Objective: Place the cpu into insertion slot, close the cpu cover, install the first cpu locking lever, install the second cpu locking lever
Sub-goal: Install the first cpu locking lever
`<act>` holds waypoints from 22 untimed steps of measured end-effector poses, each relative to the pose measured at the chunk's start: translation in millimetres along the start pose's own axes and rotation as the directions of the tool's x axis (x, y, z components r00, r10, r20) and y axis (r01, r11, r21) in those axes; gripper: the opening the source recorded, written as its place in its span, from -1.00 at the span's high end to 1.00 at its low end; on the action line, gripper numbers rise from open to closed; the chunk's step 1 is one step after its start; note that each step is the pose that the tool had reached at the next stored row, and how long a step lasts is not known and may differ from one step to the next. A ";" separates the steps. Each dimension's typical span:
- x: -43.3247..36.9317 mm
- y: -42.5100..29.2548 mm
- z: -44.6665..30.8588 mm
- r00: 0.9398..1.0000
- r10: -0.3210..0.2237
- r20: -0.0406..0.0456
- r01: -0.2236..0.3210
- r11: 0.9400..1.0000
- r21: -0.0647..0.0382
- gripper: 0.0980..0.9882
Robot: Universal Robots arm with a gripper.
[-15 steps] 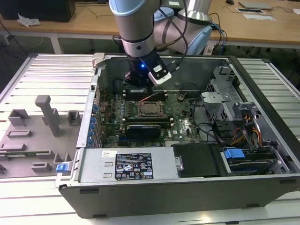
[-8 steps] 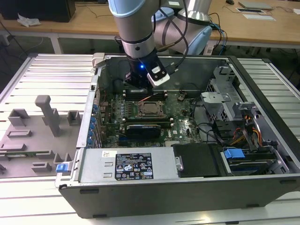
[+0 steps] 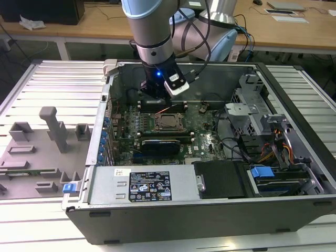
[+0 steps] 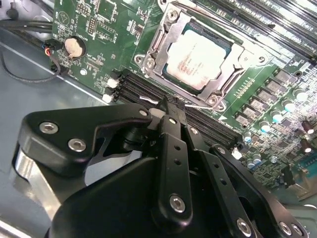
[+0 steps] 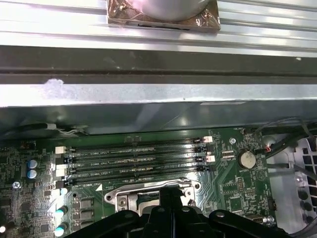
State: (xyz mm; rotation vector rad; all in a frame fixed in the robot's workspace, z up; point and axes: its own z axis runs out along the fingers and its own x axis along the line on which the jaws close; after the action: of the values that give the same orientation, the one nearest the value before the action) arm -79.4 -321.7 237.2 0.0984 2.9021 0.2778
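My jaws are clenched together on nothing, hovering just above the black memory slots [image 4: 143,91] beside the insertion slot [image 4: 143,62]. The cpu [image 4: 198,55] lies flat in that slot, and the cpu cover [image 4: 218,82] looks folded down around it, though I can't be sure it sits fully flat. All this is on the green motherboard [image 4: 99,20], inside the open computer case [image 3: 210,210] on the slatted counter [image 3: 47,84].

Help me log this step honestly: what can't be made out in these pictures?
- The locking levers: second wrist view, too thin beside the cpu cover to tell latched or free.
- The insertion slot: first wrist view, mostly behind the gripper and cut off by the edge.
- The cpu: exterior view, too small to judge its seating.
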 end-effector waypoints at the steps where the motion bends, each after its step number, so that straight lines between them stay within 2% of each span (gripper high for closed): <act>1: 0.5 -0.3 2.2 1.000 0.000 0.000 0.000 1.000 0.000 0.98; 9: 2.3 6.4 9.0 1.000 0.003 0.001 -0.003 1.000 0.004 0.98; 14: 3.5 9.9 13.4 1.000 0.026 0.006 -0.027 1.000 0.009 0.98; 18: 4.3 15.7 16.6 0.999 0.039 0.008 -0.039 0.999 0.012 0.98; 22: 4.4 15.5 20.4 0.997 0.069 0.015 -0.070 0.997 0.021 0.98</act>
State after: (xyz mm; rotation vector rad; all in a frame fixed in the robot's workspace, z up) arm -78.4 -302.5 219.8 0.2045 2.8917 0.2560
